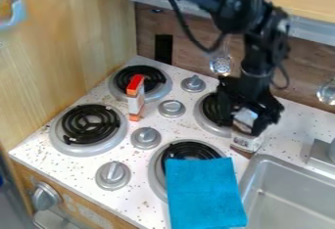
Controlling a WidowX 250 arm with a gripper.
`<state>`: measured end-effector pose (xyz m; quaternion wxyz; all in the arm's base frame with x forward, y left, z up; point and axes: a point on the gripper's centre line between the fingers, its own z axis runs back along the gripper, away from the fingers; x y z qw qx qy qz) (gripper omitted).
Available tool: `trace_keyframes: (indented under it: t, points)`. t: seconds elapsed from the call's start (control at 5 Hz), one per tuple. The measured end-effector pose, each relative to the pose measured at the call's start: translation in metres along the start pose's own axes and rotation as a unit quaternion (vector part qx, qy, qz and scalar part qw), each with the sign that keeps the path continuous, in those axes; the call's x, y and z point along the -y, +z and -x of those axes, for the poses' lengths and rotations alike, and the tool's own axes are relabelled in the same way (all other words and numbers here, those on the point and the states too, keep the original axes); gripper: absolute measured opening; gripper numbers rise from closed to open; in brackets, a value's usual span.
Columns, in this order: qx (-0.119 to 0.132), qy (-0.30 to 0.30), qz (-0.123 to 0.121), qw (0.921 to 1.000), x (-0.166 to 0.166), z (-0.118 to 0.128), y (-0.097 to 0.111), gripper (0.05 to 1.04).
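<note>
Black claw (245, 125) of the arm I run remotely, hanging over the far-left corner of the metal sink (286, 194); I cannot tell how far open it is or whether it grips the small white carton (247, 142) directly under it, near that corner. Left of the sink, a blue cloth (204, 194) partly covers a coil burner (190, 149). Farther left of the sink, across the speckled stovetop (82, 167), stands a narrow white box with red-orange ends (136, 98).
</note>
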<state>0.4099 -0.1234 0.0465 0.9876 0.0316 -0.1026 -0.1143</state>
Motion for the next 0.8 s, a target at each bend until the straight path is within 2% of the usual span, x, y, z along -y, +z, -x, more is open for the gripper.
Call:
trace_keyframes:
  t: [0.2, 0.4, 0.6, 0.8]
  points:
    - [0.024, 0.022, 0.001, 0.9995, -0.016, 0.008, 0.031, 1.009]
    - [0.027, 0.019, 0.011, 0.9994, -0.015, 0.018, 0.037, 1.009]
    - [0.031, 0.015, 0.022, 0.9992, -0.015, 0.033, 0.052, 1.009]
    - [0.02, 0.022, 0.026, 0.9992, -0.026, 0.062, 0.065, 1.009]
